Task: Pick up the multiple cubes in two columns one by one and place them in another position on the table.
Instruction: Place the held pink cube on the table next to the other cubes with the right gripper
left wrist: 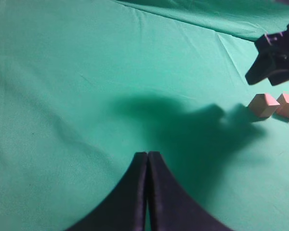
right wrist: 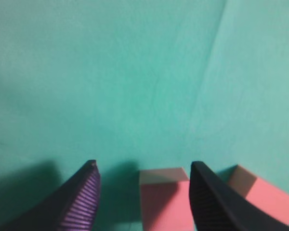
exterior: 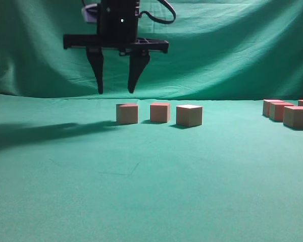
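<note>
Your right gripper point(exterior: 115, 91) hangs in the upper left of the exterior view, released and holding nothing, its jaws apart above the tabletop point(exterior: 141, 191). Three cubes sit in a row at mid-frame: the left cube point(exterior: 127, 113) lies just below and slightly right of the gripper, then the middle cube point(exterior: 160, 112) and the right cube point(exterior: 189, 115), each apart from the next. A second group of cubes point(exterior: 288, 112) sits at the right edge, close together. In the right wrist view one cube shows between the jaws, nearer the right one, and another lies just outside that jaw.

Your left gripper point(left wrist: 147, 192) is clenched, jaws pressed together and empty, low in its own view over bare cloth.

Watch the offset. If you descend as things stand, the right jaw could land on the cube's top or push it sideways instead of straddling it. The neighbour just outside that jaw is also close enough to be nudged out of line. Cubes are narrower than the gap, so an off-centre close may twist one and let it slip.

The cloth is green and slightly wrinkled; a fold could tip a cube when set down. A draped green backdrop point(exterior: 232, 45) closes off the rear, and the arm throws a long shadow across the left.
</note>
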### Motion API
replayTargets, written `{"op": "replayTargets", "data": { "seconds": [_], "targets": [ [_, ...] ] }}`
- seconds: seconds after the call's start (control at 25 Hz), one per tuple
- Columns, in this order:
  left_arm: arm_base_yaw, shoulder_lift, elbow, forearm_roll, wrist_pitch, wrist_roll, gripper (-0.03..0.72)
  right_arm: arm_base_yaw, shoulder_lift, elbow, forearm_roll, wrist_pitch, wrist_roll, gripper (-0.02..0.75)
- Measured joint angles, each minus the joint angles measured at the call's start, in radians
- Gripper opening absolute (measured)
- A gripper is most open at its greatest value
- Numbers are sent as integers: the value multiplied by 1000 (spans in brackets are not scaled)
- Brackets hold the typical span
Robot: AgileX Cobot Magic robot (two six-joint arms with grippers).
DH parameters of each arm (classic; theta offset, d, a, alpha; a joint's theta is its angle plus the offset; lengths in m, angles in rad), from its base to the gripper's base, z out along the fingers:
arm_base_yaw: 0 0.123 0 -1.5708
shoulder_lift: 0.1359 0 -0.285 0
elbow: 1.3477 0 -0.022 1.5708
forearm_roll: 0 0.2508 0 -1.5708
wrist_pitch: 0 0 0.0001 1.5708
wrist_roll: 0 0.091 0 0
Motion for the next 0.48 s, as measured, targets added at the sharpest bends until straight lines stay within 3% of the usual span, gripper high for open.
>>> {"op": "replayTargets", "data": {
  "seconds": [0.48],
  "targets": [
    [0, 0, 0, 0, 0, 0, 0, 0, -70, -115, -2, 16, -125, 379]
  ]
}}
